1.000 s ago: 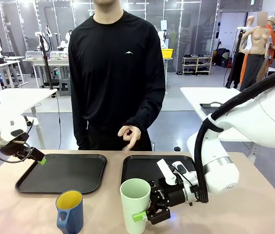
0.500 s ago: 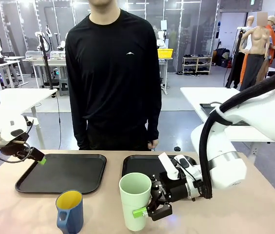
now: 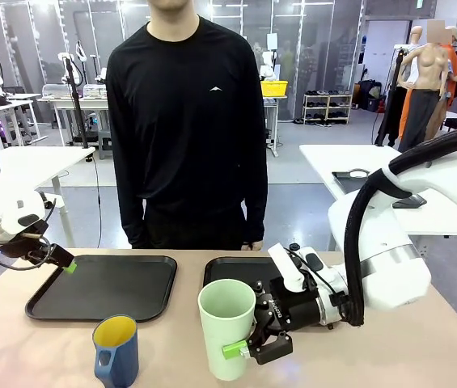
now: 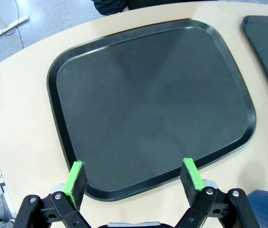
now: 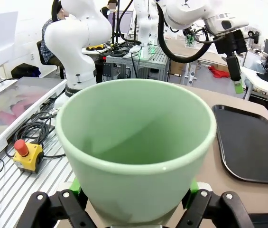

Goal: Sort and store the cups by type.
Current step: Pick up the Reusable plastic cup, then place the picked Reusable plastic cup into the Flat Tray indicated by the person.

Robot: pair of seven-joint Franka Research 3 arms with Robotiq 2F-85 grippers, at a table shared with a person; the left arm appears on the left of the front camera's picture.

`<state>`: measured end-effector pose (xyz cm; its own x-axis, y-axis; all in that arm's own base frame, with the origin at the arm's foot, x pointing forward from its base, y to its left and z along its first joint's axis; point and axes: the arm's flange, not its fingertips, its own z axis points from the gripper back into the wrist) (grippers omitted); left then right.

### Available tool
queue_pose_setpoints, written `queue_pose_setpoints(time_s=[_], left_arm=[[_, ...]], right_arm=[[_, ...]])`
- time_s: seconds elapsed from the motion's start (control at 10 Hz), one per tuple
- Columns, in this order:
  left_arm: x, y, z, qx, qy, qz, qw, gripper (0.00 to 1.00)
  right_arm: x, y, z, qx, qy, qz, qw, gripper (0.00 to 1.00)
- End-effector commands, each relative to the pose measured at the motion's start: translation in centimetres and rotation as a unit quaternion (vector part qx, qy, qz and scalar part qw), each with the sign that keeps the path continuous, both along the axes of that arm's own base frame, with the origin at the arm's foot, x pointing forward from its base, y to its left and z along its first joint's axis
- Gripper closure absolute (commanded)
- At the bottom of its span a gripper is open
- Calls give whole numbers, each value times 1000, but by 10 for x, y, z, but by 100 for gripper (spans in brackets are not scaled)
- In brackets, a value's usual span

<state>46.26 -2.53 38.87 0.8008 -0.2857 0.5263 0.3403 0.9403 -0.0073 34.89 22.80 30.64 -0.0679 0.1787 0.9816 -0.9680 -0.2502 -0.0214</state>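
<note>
2 cups are near the table's front edge: 1 mint-green tumbler [image 3: 226, 327], held up off the table, and, to its left, 1 dark blue mug [image 3: 116, 349]. Behind them lie 2 black trays [image 3: 103, 287]. The right gripper [image 3: 244, 339] pinches the tumbler's sides. The left gripper [image 4: 133, 178] hangs spread wide and empty over the left tray's edge.

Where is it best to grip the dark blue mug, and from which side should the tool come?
Probably the wall at the rim of the blue mug, coming from above, one finger inside and one outside. It stands upright with an open mouth, and its handle sticks out to the robot's left, so pinch the side away from it.
</note>
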Motion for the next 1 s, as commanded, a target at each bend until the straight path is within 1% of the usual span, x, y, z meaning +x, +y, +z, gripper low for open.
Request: queue_pose_setpoints(time_s=[0.0,0.9], left_arm=[[0,1,1,1,-1,0,1000,0],[0,1,1,1,-1,0,1000,0]], right_arm=[[2,3,-1,2,1,2,1000,42],[2,3,-1,2,1,2,1000,42]])
